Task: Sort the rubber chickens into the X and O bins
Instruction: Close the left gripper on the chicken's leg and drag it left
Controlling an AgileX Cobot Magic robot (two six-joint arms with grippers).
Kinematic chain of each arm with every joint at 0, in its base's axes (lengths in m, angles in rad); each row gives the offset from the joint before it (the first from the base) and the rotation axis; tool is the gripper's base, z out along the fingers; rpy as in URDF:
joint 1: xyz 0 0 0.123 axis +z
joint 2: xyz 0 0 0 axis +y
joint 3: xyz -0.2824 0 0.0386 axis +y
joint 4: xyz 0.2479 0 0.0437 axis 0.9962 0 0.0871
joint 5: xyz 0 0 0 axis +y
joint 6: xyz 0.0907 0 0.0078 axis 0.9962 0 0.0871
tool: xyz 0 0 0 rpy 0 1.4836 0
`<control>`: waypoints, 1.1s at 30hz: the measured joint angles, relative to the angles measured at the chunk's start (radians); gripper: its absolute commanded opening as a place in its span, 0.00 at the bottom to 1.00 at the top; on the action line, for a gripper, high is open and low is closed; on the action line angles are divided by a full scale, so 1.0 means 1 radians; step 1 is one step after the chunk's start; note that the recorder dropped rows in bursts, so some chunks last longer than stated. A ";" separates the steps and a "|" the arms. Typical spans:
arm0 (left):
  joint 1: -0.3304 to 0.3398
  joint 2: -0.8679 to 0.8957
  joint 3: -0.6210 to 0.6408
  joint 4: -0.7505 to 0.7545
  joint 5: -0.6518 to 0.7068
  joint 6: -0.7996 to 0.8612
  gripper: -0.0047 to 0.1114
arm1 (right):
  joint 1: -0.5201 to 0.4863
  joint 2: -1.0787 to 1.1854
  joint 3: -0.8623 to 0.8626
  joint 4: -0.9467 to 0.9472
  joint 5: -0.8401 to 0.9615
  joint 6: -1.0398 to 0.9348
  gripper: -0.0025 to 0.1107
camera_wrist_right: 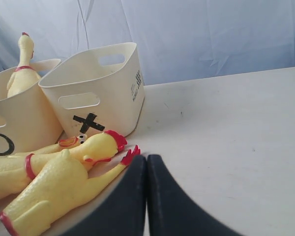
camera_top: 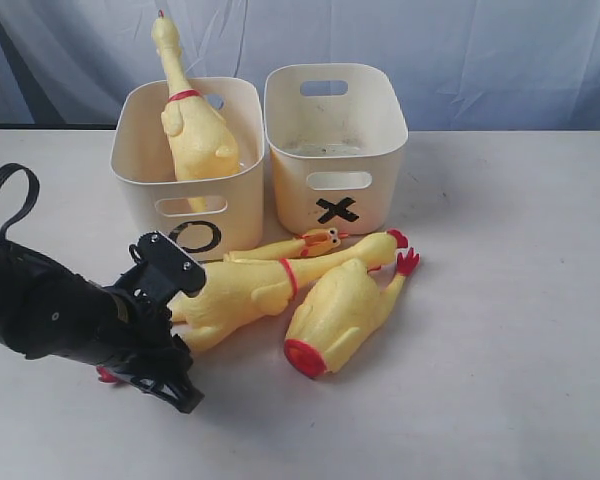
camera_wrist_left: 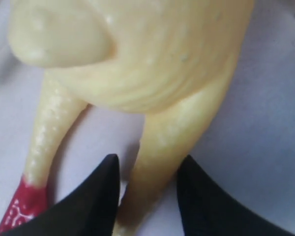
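White table [camera_top: 500, 350], blue cloth backdrop [camera_top: 480, 60]

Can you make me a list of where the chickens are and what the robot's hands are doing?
O bin: standing long chicken inside, head poking out
X bin: no chicken seen inside
Table: lying long chicken, small thin chicken, headless chicken, all before the bins
Left gripper: jaws either side of the lying long chicken's leg
Right gripper: jaws shut, holding nothing
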 measured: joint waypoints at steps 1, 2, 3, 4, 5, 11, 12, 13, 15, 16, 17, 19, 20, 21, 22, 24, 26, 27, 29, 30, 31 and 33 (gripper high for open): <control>0.000 0.000 0.000 0.000 -0.001 0.000 0.22 | 0.000 0.000 0.000 0.000 0.000 0.000 0.01; 0.000 0.000 0.000 0.000 -0.001 0.003 0.17 | 0.000 0.000 0.000 0.000 0.000 0.000 0.01; 0.000 0.000 0.000 0.000 -0.001 0.005 0.13 | 0.000 0.000 0.000 0.000 0.000 0.000 0.01; 0.000 0.001 0.000 0.002 -0.001 0.006 0.10 | 0.000 0.000 0.000 0.000 0.000 0.000 0.01; 0.000 0.001 0.000 0.002 -0.001 0.009 0.07 | 0.000 0.000 0.000 0.000 0.000 0.000 0.01; 0.000 0.001 -0.004 0.002 0.023 0.011 0.04 | 0.000 0.000 0.000 0.000 0.000 0.000 0.01; 0.000 0.001 -0.004 0.002 0.028 0.011 0.04 | 0.000 0.000 0.000 0.000 0.000 0.000 0.01; 0.000 0.001 -0.006 0.002 0.035 0.011 0.04 | 0.000 0.000 0.000 0.000 0.000 0.000 0.01; 0.000 0.001 -0.006 0.002 0.044 0.011 0.04 | 0.000 0.000 0.000 0.000 0.000 0.000 0.01; 0.000 0.001 -0.008 0.002 0.047 0.011 0.04 | 0.000 0.000 0.000 0.000 0.000 0.000 0.01; 0.000 0.001 -0.008 0.002 0.053 0.011 0.04 | 0.000 0.000 0.000 0.000 0.000 0.000 0.01; 0.000 -0.004 -0.008 0.002 0.067 0.011 0.04 | 0.000 0.000 0.000 0.000 0.000 0.000 0.01; 0.000 -0.011 -0.008 0.002 0.082 0.011 0.04 | 0.000 0.000 0.000 0.000 0.000 0.000 0.01; 0.000 -0.018 -0.008 0.002 0.101 0.011 0.04 | 0.000 0.000 0.000 0.000 0.000 0.000 0.01; 0.000 -0.026 -0.008 0.002 0.108 0.011 0.04 | 0.000 0.000 0.000 0.000 0.000 0.000 0.01; 0.000 -0.051 -0.004 0.002 0.140 0.011 0.04 | 0.000 0.000 0.000 0.000 0.000 0.000 0.01; 0.000 -0.084 -0.002 0.000 0.158 0.011 0.04 | 0.000 0.000 0.000 0.000 0.000 0.000 0.01; 0.000 -0.099 -0.003 0.000 0.165 0.011 0.04 | 0.000 0.000 0.000 0.000 0.000 0.000 0.01; 0.000 -0.138 -0.003 0.000 0.184 0.011 0.04 | 0.000 0.000 0.000 0.000 0.000 0.000 0.01; 0.000 -0.157 -0.003 0.000 0.191 0.011 0.04 | 0.000 0.000 0.000 0.000 0.000 0.000 0.01; 0.000 -0.172 -0.003 0.000 0.198 0.011 0.04 | 0.000 0.000 0.000 0.000 0.000 0.000 0.01; 0.000 -0.207 -0.003 0.000 0.221 0.011 0.04 | 0.000 0.000 0.000 0.000 0.000 0.000 0.01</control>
